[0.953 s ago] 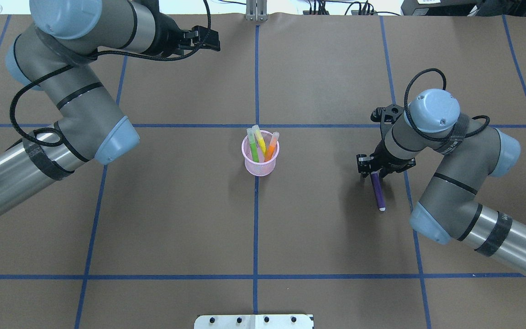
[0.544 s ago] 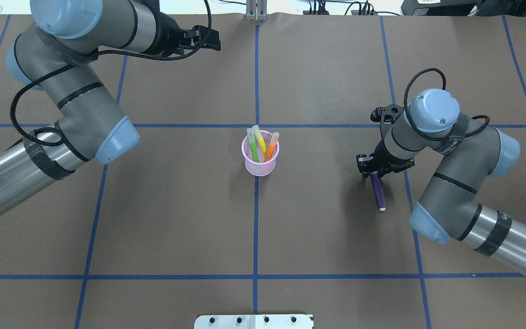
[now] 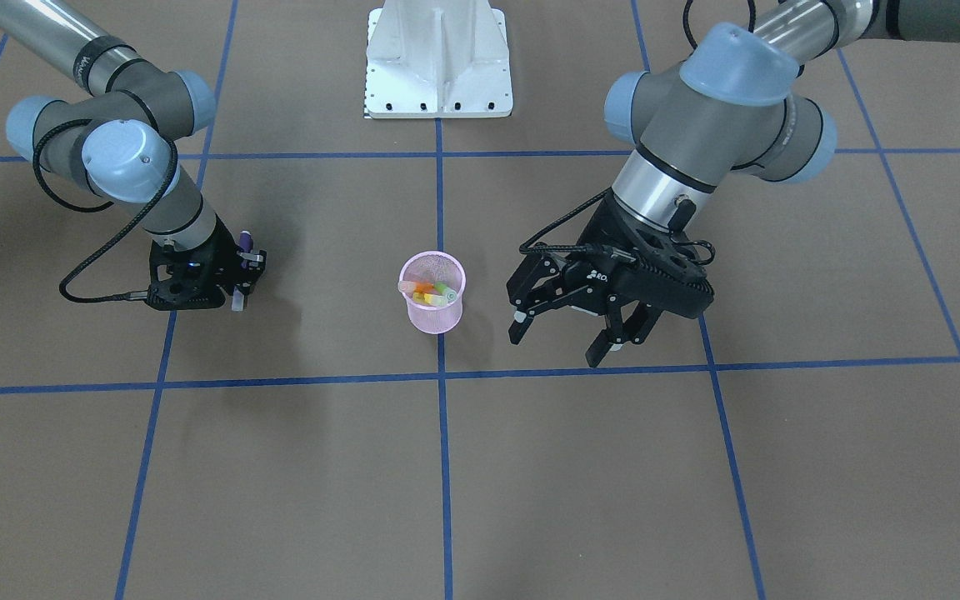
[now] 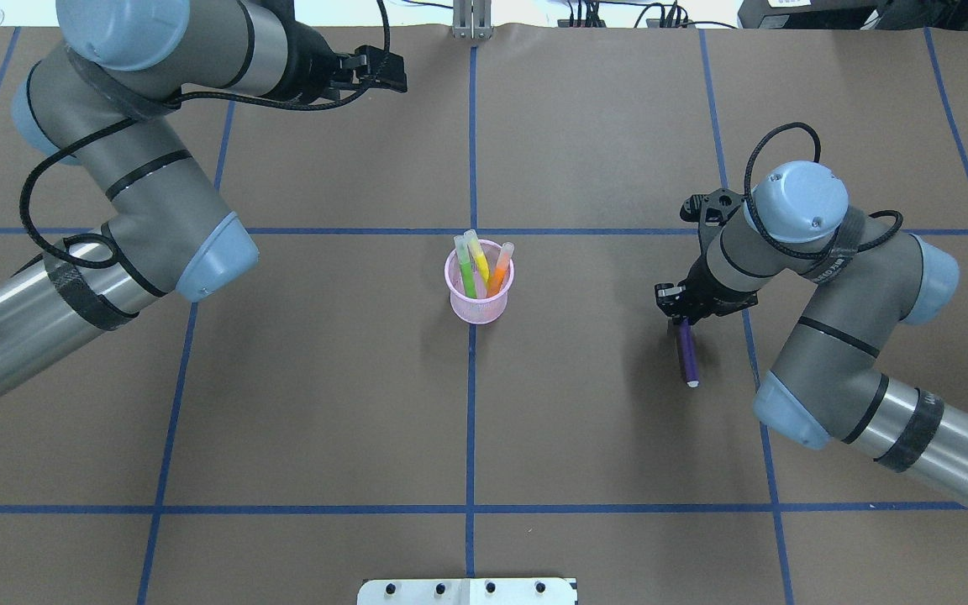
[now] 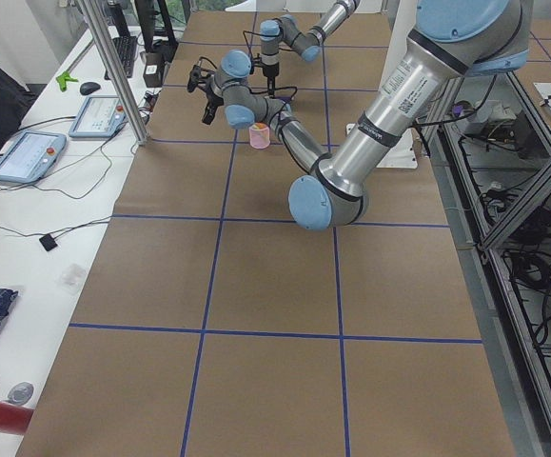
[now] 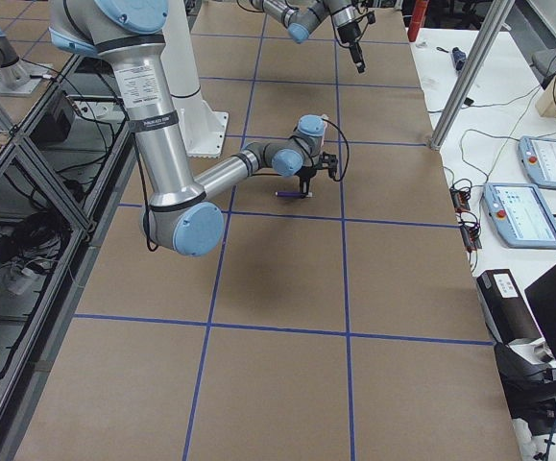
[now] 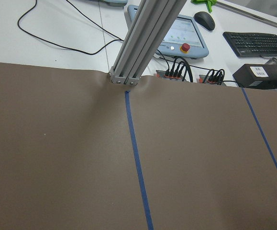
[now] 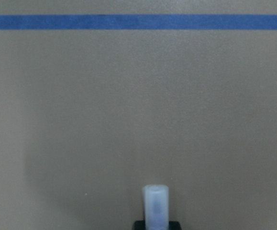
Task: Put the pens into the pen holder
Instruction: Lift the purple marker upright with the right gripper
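The pink mesh pen holder stands upright at the table's centre, also in the front view. A green pen, a yellow pen and an orange pen stand in it. My right gripper is shut on one end of the purple pen. The pen lies nearly level just above the table, well to the right of the cup. Its whitish cap shows in the right wrist view. My left gripper is open and empty, raised above the table beyond the cup.
The white base plate sits at the robot's side of the table. An aluminium post stands at the far edge, with cables and control panels behind it. Blue tape lines cross the brown table cover.
My right gripper has shifted slightly left with the purple pen. The pen's free end has swung left, so it now lies straighter. The left arm has barely moved.
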Motion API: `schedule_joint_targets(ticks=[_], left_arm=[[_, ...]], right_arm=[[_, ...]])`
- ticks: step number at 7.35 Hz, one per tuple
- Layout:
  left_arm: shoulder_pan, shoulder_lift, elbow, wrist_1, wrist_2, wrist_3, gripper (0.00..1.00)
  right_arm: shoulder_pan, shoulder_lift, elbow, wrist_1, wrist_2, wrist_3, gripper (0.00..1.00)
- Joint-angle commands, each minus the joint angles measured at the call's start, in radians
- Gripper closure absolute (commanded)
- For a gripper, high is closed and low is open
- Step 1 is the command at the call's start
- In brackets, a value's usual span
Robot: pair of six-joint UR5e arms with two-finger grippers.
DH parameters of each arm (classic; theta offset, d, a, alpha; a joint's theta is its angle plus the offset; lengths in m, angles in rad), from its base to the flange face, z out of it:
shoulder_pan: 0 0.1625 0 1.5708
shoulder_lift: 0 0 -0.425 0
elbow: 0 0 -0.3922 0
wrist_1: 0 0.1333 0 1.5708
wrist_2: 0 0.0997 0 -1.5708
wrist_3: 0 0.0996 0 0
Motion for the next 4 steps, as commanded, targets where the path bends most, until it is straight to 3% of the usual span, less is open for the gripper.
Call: schedule_joint_targets(ticks=[1, 4], left_arm=[[-0.003, 0.001, -0.001, 0.000, 0.000, 0.002, 0.01], [-0.040, 0.018, -0.007, 0.006, -0.009, 0.072, 0.01]], right_arm=[[0.006, 0.008, 0.042, 0.012, 0.000, 0.000, 1.00], [0.104, 0.091, 0.113, 0.018, -0.008, -0.013, 1.00]])
